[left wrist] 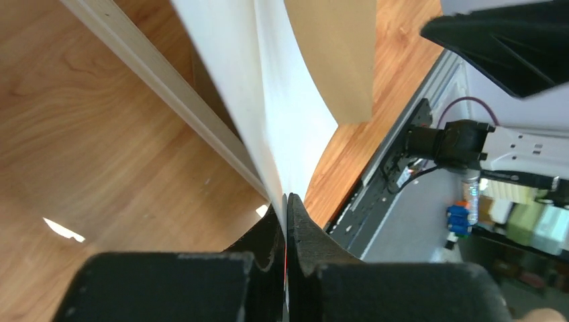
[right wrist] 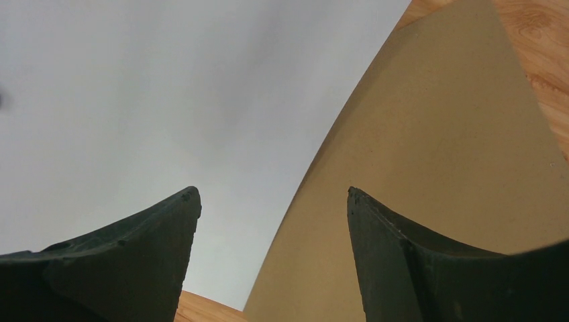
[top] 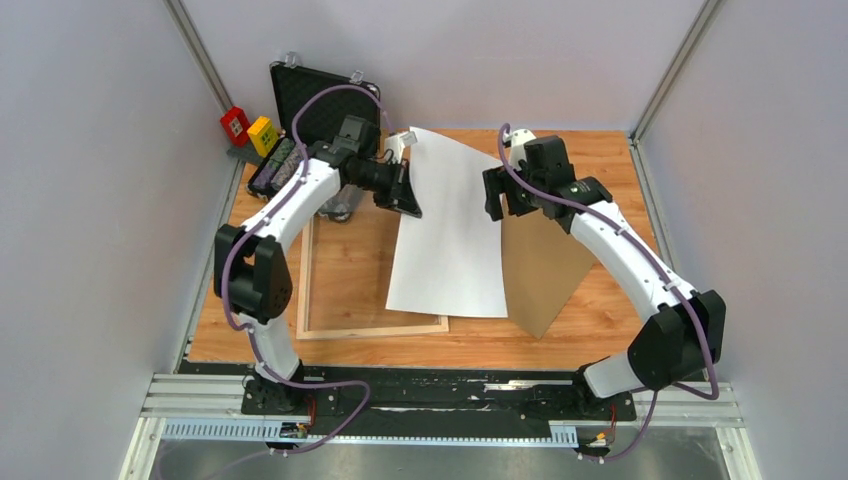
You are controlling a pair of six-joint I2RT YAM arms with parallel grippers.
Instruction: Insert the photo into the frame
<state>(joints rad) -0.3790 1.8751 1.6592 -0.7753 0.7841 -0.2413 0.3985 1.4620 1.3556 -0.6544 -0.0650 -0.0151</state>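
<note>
My L gripper (left wrist: 287,204) is pinched shut on the left edge of the photo (top: 450,230), a light, floppy sheet lying white-side-up across the frame (top: 370,328) & backing board (top: 545,270), R gripper (right wrist: 272,194) gaping above, so edge grips only imo.

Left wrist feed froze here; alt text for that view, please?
The left gripper has its black jaws shut on the edge of the large photo sheet, white side showing, bowing up beside the pale wooden frame. A plain brown backing board lies beyond.

The left gripper (left wrist: 287,201) had its fingers pressed together; the right gripper (right wrist: 274,194), facing it, held its own spread wide. Both arms reached forward.
</note>
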